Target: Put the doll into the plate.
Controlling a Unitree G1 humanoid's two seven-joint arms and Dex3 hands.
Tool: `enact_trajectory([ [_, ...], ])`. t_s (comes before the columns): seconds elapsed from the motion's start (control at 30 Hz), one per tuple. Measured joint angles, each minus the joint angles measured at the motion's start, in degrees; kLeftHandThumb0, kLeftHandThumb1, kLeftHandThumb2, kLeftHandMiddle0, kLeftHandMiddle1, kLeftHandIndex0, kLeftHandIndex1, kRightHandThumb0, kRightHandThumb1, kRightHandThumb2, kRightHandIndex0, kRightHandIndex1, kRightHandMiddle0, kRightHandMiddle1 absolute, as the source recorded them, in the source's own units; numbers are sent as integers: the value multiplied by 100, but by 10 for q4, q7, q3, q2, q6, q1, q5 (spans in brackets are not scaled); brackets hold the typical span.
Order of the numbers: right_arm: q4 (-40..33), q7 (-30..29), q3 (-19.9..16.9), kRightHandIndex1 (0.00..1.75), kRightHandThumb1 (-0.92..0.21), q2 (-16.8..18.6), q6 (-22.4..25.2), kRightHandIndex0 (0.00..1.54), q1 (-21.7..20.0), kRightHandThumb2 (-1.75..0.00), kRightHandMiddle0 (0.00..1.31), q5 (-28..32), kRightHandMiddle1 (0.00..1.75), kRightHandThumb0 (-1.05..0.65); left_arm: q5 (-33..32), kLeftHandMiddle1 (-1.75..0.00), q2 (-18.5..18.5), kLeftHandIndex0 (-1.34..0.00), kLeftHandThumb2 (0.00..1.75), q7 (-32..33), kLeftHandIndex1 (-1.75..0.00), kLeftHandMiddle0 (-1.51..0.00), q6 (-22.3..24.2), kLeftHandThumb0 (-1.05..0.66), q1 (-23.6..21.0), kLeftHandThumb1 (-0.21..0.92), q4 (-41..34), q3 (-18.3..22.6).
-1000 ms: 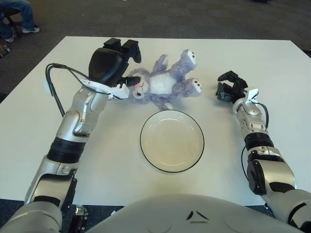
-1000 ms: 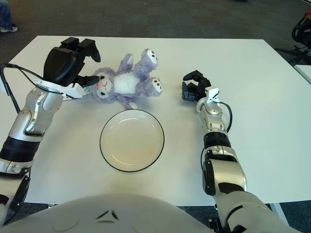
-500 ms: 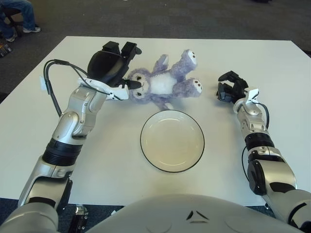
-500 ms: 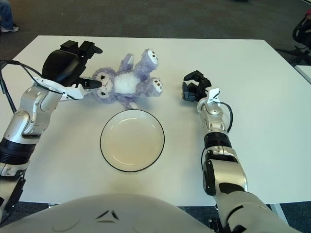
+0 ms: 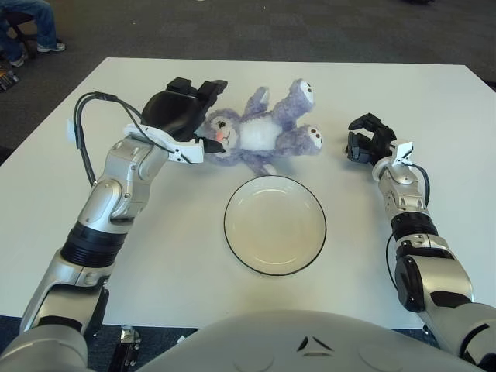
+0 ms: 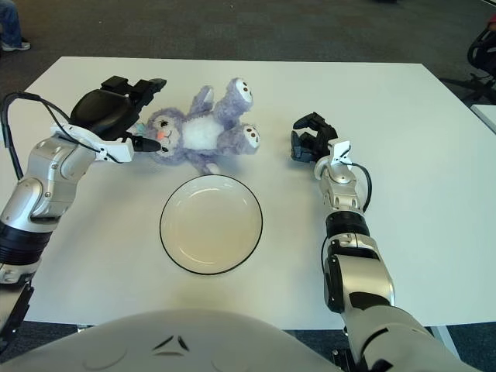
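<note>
A purple and white plush doll [image 5: 262, 132] lies on its back on the white table [image 5: 170, 256], just beyond a round white plate [image 5: 232, 248] with a dark rim. The plate holds nothing. My left hand [image 5: 205, 115] is at the doll's head, on its left side. The fingers [image 5: 209, 85] reach over the top of the head and the thumb [image 5: 211, 145] sits below it, spread and not closed on it. My right hand [image 5: 364, 139] rests on the table to the right of the doll, with its fingers curled and holding nothing.
The table's far edge runs behind the doll, with dark carpet beyond. A seated person's legs [image 5: 27, 23] show at the top left. A dark chair [image 6: 482, 50] stands off the table's right side. A black cable [image 5: 85, 132] loops off my left forearm.
My left hand has tipped forward and lowered beside the doll's head, uncovering its face. The doll, plate and right hand have not moved.
</note>
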Motion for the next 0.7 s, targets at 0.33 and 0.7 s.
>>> enact_trajectory([
  [0.33,-4,-3,2,175,-31,0,0,64,2,-130,44,-1,162,-1,10,-20,5,0,28,-54,0,-22,13,-89,-3,92,3,-23],
  [0.7,-8,-6,5,175,-31,0,0,64,4,-129,45,-3,161,-1,15,-17,4,0,25,-68,0,-22,13,-91,-15,89,37,-45],
])
